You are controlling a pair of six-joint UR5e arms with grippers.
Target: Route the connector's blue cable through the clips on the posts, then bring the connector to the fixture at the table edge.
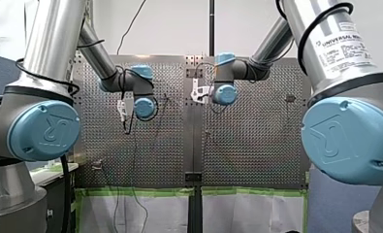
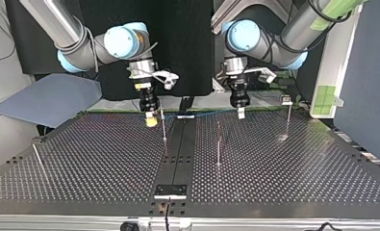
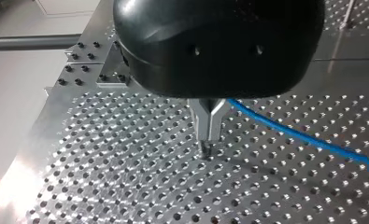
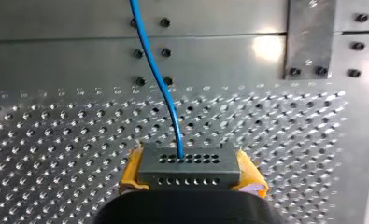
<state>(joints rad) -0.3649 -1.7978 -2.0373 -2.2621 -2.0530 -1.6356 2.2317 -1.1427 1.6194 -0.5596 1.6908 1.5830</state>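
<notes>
In the right wrist view a grey connector (image 4: 189, 164) with rows of small holes sits between yellow pads (image 4: 131, 173), my right gripper (image 4: 189, 179) shut on it. The blue cable (image 4: 158, 79) leaves its face and runs ahead over the plate. In the top view my right gripper (image 2: 151, 120) hangs at the left beside a thin post (image 2: 164, 126). My left gripper (image 2: 240, 113) hangs at the right. In the left wrist view its metal fingers (image 3: 206, 140) are shut just above the plate, and the blue cable (image 3: 303, 139) runs out sideways from them.
More posts stand on the perforated table (image 2: 91, 159): one in the middle (image 2: 219, 147), one with a clip on top at the far right (image 2: 287, 115), and one at the left edge (image 2: 37, 156). A black fixture (image 2: 170, 191) sits at the near edge.
</notes>
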